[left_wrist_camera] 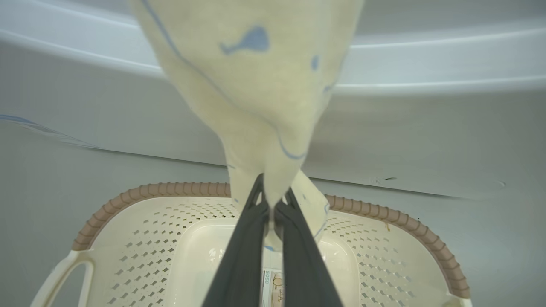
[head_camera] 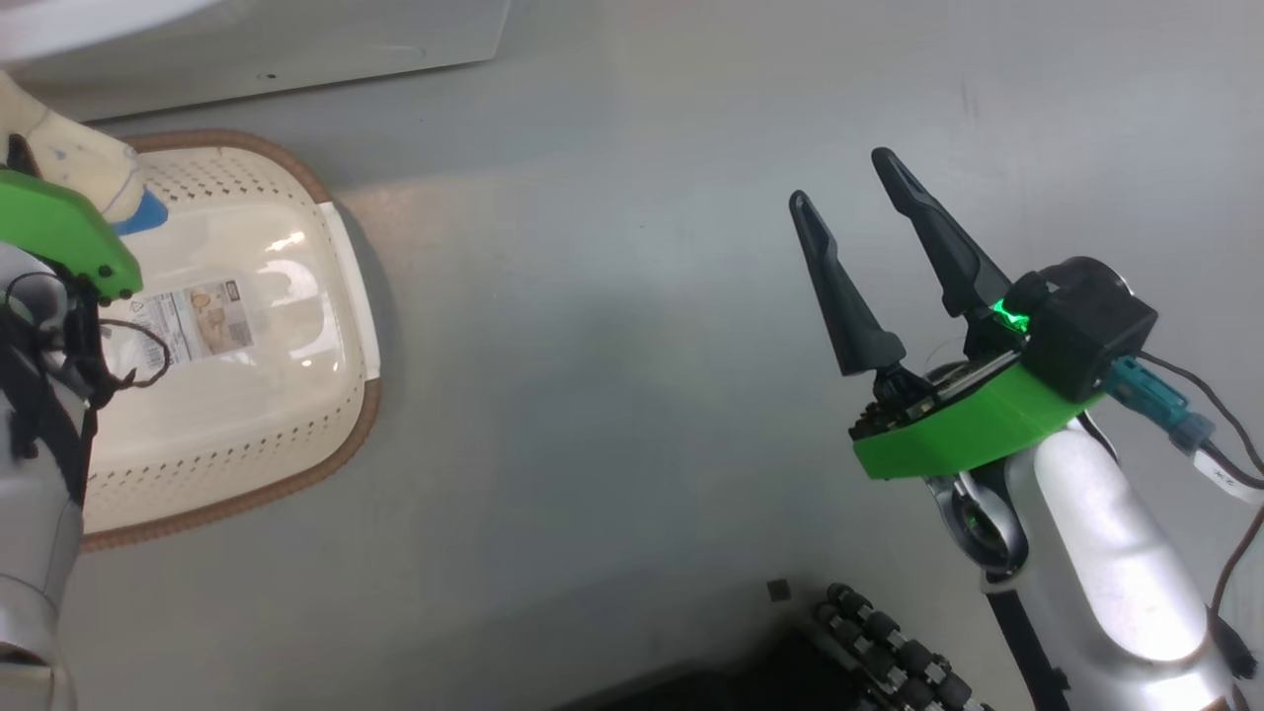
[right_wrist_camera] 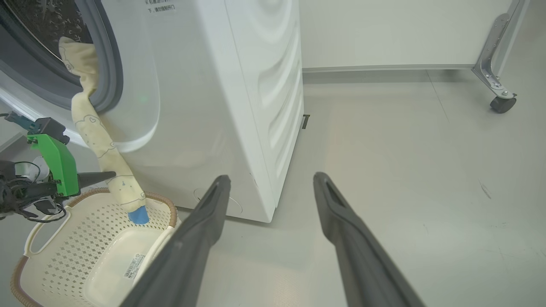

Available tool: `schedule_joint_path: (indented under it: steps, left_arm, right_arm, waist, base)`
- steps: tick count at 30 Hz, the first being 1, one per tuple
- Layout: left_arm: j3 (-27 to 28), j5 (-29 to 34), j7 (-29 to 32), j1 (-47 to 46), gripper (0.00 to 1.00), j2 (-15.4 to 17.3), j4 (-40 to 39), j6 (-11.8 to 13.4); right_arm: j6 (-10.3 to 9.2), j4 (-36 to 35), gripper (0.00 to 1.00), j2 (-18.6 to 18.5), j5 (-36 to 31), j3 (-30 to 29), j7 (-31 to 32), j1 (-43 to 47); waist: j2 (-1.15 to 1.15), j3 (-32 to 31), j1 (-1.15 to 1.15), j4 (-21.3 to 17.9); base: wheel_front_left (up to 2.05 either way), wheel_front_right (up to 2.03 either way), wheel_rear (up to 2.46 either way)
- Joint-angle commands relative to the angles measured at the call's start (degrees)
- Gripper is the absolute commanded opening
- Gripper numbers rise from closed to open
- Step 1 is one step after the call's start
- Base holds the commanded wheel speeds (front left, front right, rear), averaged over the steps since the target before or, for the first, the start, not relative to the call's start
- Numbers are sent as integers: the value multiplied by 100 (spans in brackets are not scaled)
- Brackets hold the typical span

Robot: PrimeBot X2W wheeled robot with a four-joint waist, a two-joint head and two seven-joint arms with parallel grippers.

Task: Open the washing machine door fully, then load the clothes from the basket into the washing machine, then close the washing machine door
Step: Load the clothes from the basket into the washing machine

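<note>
1. The left end effector (left_wrist_camera: pixel 274 192) is clenching on one of the clothes, a pale yellow garment (left_wrist_camera: pixel 256 85). Both dark fingers are pressing together with the fabric bunched between them.
2. The garment is stretching as a long twisted strip. In the right wrist view its upper end is lying inside the washing machine (right_wrist_camera: pixel 239 85) opening, draped over the grey gasket (right_wrist_camera: pixel 108 64) in front of the steel drum (right_wrist_camera: pixel 47 17). The rest is hanging down the white front toward the basket (right_wrist_camera: pixel 64 247).
3. The garment's lower end, with its blue trim patch (right_wrist_camera: pixel 138 215), is dangling just inside the basket's brown rim on the side nearest the machine. The grip is sitting a little above that patch.
4. The basket is standing on the grey floor (head_camera: pixel 612 395), close against the foot of the washing machine. A printed label (head_camera: pixel 202 321) is showing on its glossy bottom.
5. The right end effector (head_camera: pixel 839 178) is hanging released, its fingers spread wide and holding nothing. It is hovering over bare floor, well apart from the basket and the garment.
6. Beyond the right end effector's fingers, a metal frame on a caster (right_wrist_camera: pixel 497 85) is standing by the far wall.
</note>
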Motion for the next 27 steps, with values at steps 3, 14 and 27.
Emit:
schedule_joint_path:
  steps: [3,14,27]
  left_arm:
    - [41,-4,-90,-53,0,221,-13,-64]
    - [-372,256,-137,90,0,254,-364,-297]
    - [-388,-94,1648,1177,0,1179,-3549,-236]
  right_arm:
    - [42,-169,100,-11,16,22,-54,61]
    - [42,-175,100,-11,-142,-157,-54,221]
    - [42,-138,100,-11,-179,-195,-54,480]
  waist:
    - [0,-43,0,72]
    - [0,-310,0,436]
    - [0,-714,0,706]
  base:
    - [0,0,0]
    - [0,0,0]
    - [0,0,0]
